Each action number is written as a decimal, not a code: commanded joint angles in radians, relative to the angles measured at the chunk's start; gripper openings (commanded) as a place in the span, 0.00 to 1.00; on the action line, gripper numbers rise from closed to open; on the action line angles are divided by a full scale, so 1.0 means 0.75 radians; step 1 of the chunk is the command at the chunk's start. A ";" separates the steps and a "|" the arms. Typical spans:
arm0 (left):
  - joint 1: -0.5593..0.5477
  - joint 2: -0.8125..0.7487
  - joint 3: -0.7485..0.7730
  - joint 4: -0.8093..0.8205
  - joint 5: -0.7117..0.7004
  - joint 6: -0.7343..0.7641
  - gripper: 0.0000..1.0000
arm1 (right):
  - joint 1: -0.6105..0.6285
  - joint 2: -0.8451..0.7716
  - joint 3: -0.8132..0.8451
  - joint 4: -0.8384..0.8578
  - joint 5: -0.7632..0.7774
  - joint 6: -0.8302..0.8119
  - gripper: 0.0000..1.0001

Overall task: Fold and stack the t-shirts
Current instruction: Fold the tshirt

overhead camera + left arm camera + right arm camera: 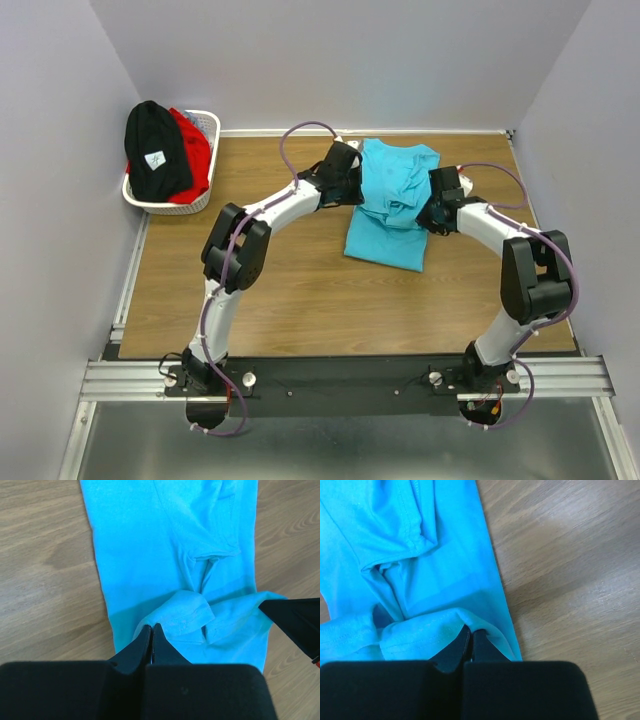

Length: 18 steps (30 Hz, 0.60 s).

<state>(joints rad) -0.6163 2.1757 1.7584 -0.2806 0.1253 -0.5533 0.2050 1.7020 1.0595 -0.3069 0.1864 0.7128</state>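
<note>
A turquoise t-shirt (385, 235) lies partly folded on the wooden table, its upper half bunched between the two arms. My left gripper (358, 195) is shut on a raised fold of its hem (180, 611), the fingertips (151, 626) pressed together. My right gripper (430, 215) is shut on the opposite edge, where cloth (435, 630) drapes over the closed tips (471, 632). In the left wrist view the right gripper's black finger (295, 622) shows at the right edge. A black t-shirt (155, 150) with a small white label and a red t-shirt (195, 150) lie in the basket.
The white lattice basket (190, 207) stands at the table's back left corner against the wall. Bare wooden tabletop (300, 290) spreads in front of the turquoise shirt. Grey walls close in the table on three sides.
</note>
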 commanded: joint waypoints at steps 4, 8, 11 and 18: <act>0.022 0.056 0.057 -0.002 0.027 0.030 0.00 | -0.042 0.030 0.031 0.045 -0.046 -0.012 0.01; 0.022 0.083 0.079 0.000 0.035 0.040 0.00 | -0.048 0.046 0.039 0.057 -0.064 -0.018 0.01; 0.022 0.097 0.081 0.012 0.039 0.044 0.00 | -0.052 0.052 0.046 0.068 -0.079 -0.020 0.00; 0.022 0.120 0.108 0.020 0.052 0.057 0.00 | -0.055 0.085 0.070 0.074 -0.111 -0.036 0.01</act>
<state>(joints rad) -0.6033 2.2501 1.7935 -0.2787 0.1364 -0.5339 0.1730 1.7420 1.0798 -0.2768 0.1318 0.7040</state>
